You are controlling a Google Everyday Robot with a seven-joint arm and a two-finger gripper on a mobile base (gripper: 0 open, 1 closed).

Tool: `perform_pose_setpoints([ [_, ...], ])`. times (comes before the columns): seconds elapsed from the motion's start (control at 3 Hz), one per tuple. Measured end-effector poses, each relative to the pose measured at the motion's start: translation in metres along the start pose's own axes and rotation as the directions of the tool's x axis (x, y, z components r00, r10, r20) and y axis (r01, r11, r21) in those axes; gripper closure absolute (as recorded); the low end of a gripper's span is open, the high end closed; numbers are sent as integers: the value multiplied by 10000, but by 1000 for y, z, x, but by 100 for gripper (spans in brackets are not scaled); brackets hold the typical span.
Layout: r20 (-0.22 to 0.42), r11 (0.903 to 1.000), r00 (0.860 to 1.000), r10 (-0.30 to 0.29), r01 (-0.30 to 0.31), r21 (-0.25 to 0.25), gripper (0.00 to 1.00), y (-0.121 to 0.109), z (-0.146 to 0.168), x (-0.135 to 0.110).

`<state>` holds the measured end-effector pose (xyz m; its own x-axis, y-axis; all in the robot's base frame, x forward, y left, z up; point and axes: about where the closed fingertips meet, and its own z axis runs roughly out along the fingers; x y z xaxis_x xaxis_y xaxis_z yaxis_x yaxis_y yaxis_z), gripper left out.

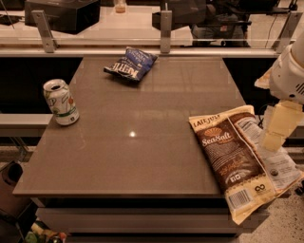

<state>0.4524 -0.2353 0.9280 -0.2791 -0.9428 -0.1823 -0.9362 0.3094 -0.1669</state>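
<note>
My gripper point(276, 127) hangs at the right edge of the camera view, under the white arm point(289, 71). It points down over the right side of a large brown Sea Salt chip bag point(232, 156), the thing nearest to it. That bag lies flat on the table's front right corner and sticks out past the edge. I cannot tell whether the gripper touches the bag. A small blue chip bag point(131, 64) lies at the back of the table. A white and green soda can point(61, 102) stands upright near the left edge.
The grey-brown table point(133, 147) fills the middle of the view. Behind it runs a rail with metal posts point(165, 28) and a counter with dark equipment point(61, 12). A dark bin point(12, 178) stands on the floor at the lower left.
</note>
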Motion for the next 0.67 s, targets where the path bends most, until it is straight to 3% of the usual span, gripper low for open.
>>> perform_pose_setpoints([
  [0.67, -311, 9974, 9994, 138, -159, -700, 0, 25, 31, 20],
])
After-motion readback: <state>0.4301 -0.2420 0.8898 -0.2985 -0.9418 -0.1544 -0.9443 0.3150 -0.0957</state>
